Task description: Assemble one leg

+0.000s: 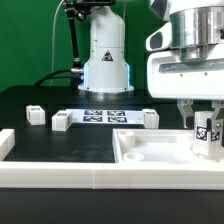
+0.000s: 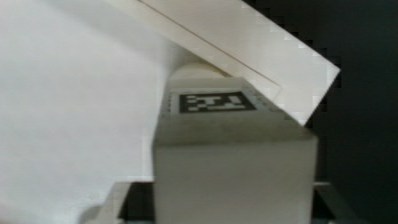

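Closest to me, along the bottom of the exterior view, runs a low white wall, smooth and boxy. Just behind it, at the lower right, lies the wide flat panel, matte white plastic with a raised rim. Over its right part hangs the gripper, its two fingers pinched in on the leg. The leg is a stubby white block held upright, with a black-and-white square tag facing out. I cannot tell from here whether its lower end touches the panel.

Further back on the black tabletop sit a loose leg, a second leg and a third leg. The marker board lies between the last two. Behind it stands the arm's rounded white base, ringed with blue light. Only the exterior view takes these in.

The wrist view adds the close detail: the leg's flat, squared face with the tag near its far end, and dark fingers hugging both sides. Beyond the leg are the panel's smooth sheet and a sharp rim edge against black.
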{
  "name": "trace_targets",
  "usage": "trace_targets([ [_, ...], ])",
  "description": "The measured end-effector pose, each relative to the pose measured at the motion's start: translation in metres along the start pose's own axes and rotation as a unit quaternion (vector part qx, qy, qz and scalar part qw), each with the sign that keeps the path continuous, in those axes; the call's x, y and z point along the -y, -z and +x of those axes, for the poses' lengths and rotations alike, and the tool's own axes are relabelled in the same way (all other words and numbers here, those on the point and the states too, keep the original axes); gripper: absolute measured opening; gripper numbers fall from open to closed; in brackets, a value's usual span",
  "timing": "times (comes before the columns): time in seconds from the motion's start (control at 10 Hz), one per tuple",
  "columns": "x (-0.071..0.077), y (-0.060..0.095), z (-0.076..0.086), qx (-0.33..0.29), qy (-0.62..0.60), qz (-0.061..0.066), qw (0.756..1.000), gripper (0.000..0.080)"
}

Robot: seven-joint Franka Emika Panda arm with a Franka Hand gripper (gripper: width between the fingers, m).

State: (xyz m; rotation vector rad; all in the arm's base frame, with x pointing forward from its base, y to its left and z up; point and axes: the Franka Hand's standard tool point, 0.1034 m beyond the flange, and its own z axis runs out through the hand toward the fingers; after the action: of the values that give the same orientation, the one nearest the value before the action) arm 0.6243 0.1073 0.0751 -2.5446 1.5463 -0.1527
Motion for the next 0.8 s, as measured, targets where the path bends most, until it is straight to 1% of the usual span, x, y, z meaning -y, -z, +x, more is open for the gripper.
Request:
trace_targets([
  [0.1,-0.0008,-0.0001,0.0007,0.002,-0.025,0.0,1.0,0.0295],
  [0.2,-0.0007,-0.0002,0.0004,0.003,-0.026,0.001,1.0,0.0295],
  [0.3,-0.0005,-0.0003,-0.0001,0.003,0.001,0.001,1.0,0.0363],
  [0.4,0.0002,0.0002,-0.0007,0.005,0.036,0.0,0.999,0.0544],
  [0.5,-0.0006,0.0002,-0.0057,0.014,0.059,-0.014,0.998,0.0544],
  [0.6,0.0003,0.0014,-0.0069,0.018,0.151,-0.021,0.988,0.063],
  [0.7,0.0002,0.0017,-0.007,0.027,0.241,-0.029,0.97,0.0646],
  [0.8,-0.0011,0.001,-0.0075,0.036,0.28,-0.034,0.959,0.0646],
])
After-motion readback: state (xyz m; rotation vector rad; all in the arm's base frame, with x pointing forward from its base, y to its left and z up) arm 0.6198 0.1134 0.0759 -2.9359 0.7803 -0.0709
